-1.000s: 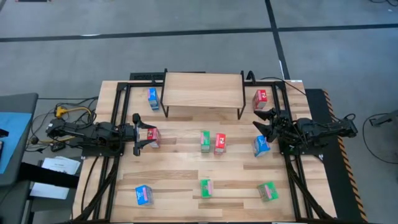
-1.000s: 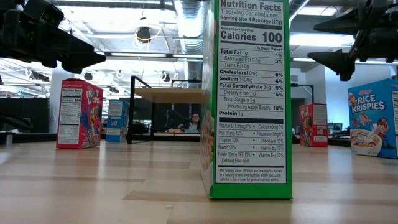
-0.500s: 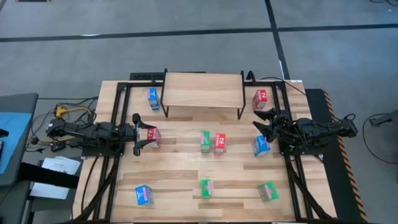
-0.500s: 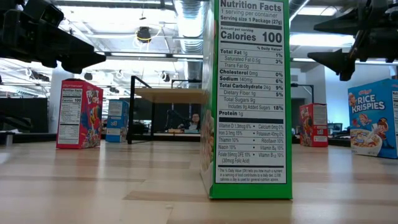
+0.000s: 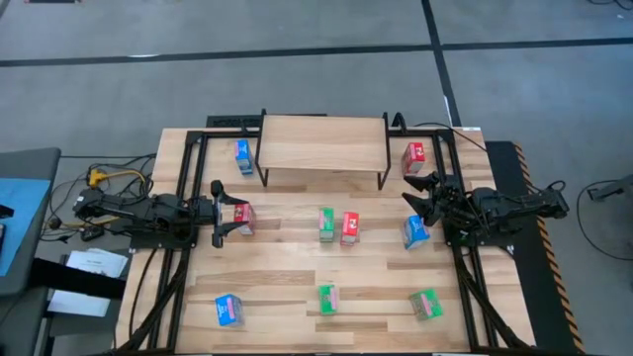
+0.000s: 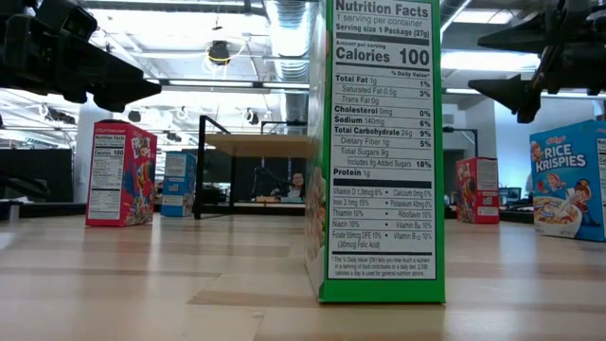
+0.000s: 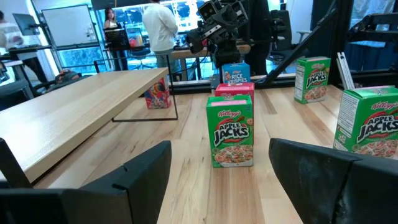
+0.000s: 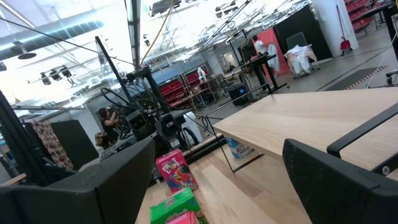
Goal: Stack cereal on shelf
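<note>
The left pincer (image 5: pixel 220 211) hovers open at the bench's (image 5: pixel 287 287) nine o'clock edge, just beside a red Froot Loops box (image 5: pixel 243 218). The right pincer (image 5: pixel 420 195) hangs open at three o'clock, above a blue Rice Krispies box (image 5: pixel 414 231). The shelf (image 5: pixel 321 144) stands at twelve o'clock, its top bare. A green Apple Jacks box (image 5: pixel 326 223) and a red box (image 5: pixel 350 227) stand mid-bench, slightly apart.

Left claw (image 5: pixel 224 210) reaching in from the desk's left edge, fingers apart; right claw (image 5: pixel 419 195) by the right edge, spread wide.
</note>
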`<action>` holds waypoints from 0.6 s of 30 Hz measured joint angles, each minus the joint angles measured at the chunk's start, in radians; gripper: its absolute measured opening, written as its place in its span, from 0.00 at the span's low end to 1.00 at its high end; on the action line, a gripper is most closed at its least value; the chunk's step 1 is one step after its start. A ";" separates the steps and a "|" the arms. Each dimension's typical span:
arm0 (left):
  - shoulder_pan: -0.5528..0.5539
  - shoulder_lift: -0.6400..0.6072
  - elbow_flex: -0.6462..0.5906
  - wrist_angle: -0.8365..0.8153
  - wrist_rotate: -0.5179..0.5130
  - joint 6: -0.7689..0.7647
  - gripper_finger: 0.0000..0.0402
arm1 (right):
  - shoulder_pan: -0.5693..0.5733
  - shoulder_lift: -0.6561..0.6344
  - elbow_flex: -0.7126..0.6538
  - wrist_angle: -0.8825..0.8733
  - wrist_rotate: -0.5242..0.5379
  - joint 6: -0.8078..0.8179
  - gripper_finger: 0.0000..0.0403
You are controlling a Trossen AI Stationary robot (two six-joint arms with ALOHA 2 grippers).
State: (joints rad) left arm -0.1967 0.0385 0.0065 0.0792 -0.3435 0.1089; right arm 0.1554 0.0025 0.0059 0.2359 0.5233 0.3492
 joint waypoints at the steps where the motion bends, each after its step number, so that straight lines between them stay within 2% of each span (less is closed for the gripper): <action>1: 0.000 0.000 0.000 0.000 0.000 0.000 0.65 | 0.000 0.000 0.000 0.000 0.000 0.000 0.94; 18: 0.000 0.000 0.000 0.000 0.000 0.000 0.65 | -0.008 0.000 0.000 0.004 0.003 0.001 0.94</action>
State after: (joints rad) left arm -0.1967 0.0383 0.0063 0.0792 -0.3435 0.1089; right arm 0.1478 0.0025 0.0059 0.2398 0.5263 0.3504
